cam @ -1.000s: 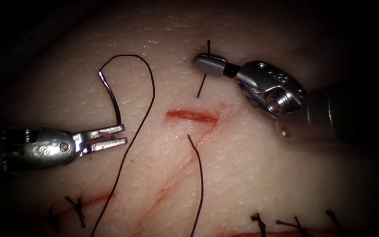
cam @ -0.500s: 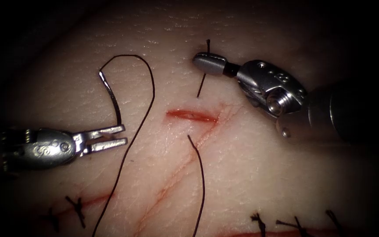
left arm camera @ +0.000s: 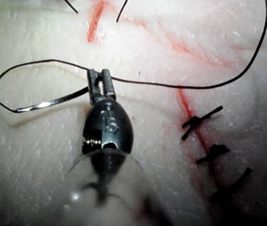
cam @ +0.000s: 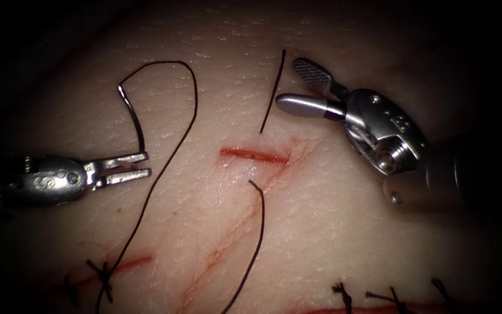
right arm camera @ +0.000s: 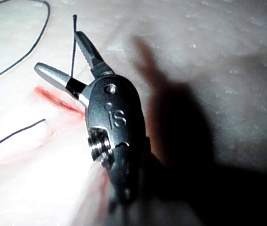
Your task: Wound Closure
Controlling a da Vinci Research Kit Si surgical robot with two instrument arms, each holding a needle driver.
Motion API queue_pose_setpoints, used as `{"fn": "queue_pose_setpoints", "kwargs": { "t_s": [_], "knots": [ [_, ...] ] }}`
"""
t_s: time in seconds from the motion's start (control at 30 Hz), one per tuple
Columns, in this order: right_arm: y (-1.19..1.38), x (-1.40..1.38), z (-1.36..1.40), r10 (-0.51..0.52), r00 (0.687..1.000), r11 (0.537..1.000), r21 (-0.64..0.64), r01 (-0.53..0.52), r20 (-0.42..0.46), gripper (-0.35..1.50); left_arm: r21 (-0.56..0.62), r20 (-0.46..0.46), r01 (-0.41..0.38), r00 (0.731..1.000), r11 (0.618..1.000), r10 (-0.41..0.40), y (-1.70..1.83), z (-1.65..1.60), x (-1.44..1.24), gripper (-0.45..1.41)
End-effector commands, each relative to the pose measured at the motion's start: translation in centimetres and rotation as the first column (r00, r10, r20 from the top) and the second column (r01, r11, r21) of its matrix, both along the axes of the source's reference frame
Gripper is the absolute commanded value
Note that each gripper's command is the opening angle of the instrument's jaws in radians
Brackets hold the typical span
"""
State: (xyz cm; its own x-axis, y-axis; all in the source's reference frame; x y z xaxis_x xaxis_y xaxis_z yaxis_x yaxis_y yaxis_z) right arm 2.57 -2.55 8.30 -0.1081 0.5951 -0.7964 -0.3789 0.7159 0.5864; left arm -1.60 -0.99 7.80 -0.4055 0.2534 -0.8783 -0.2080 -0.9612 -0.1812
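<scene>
Left tool [cam: 137, 166], left of frame, grasps the needle [cam: 130, 116] near its end, clear of the tissue [cam: 332, 232]. Right tool [cam: 297, 84], upper right, stands released beside a thread [cam: 272, 93] stub above the cut [cam: 254, 154].

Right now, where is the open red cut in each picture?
Endoscope view: cut between left tool gripping the free needle's tip end and open, empty right tool.
Left wrist view: cut beyond the left tool.
Right wrist view: cut beside the right tool.
Shared landmark: thread end beside it.
</scene>
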Motion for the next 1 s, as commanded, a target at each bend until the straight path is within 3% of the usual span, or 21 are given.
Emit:
{"fn": "queue_pose_setpoints", "kwargs": {
  "t_s": [0.03,0.27,0.3,0.33,0.37,0.5,0.67,0.77,1.0],
  "knots": [
    [-0.11,-0.05,0.06,-0.005,1.0,0.999,-0.04,0.006,0.025,1.48,0.006,0.003,0.004,1.0,1.0,-0.004,-0.05,0.1,-0.05,-0.45],
    [-0.24,-0.18,-0.03,-0.112,0.987,0.99,-0.072,0.121,0.113,1.45,0.031,0.008,0.024,1.0,0.999,-0.024,-0.1,0.28,-0.01,-0.45],
    [-0.25,-0.19,-0.04,-0.126,0.984,0.988,-0.07,0.136,0.125,1.45,0.041,0.007,0.027,1.0,0.999,-0.027,-0.1,0.3,0.0,-0.2],
    [-0.26,-0.2,-0.04,-0.154,0.976,0.984,-0.06,0.165,0.151,1.47,0.077,0.0,0.044,0.999,0.996,-0.044,-0.09,0.32,0.02,0.46],
    [-0.28,-0.2,-0.04,-0.165,0.974,0.983,-0.057,0.176,0.156,1.47,0.097,-0.005,0.059,0.998,0.994,-0.058,-0.08,0.33,0.02,0.71],
    [-0.38,-0.2,-0.04,-0.174,0.972,0.981,-0.061,0.186,0.158,1.47,0.212,-0.047,0.152,0.988,0.965,-0.145,-0.06,0.3,0.05,1.13],
    [-0.44,-0.19,-0.05,-0.178,0.972,0.98,-0.065,0.19,0.155,1.47,0.228,-0.066,0.164,0.986,0.96,-0.152,-0.02,0.18,0.07,1.2],
    [-0.48,-0.19,-0.05,-0.182,0.971,0.979,-0.068,0.194,0.153,1.47,0.223,-0.072,0.15,0.988,0.963,-0.137,0.04,0.03,0.12,0.98],
    [-0.55,-0.21,-0.02,-0.188,0.971,0.977,-0.076,0.201,0.15,1.47,0.2,-0.08,0.117,0.992,0.973,-0.103,0.29,-0.4,0.25,0.83]
  ]
}}
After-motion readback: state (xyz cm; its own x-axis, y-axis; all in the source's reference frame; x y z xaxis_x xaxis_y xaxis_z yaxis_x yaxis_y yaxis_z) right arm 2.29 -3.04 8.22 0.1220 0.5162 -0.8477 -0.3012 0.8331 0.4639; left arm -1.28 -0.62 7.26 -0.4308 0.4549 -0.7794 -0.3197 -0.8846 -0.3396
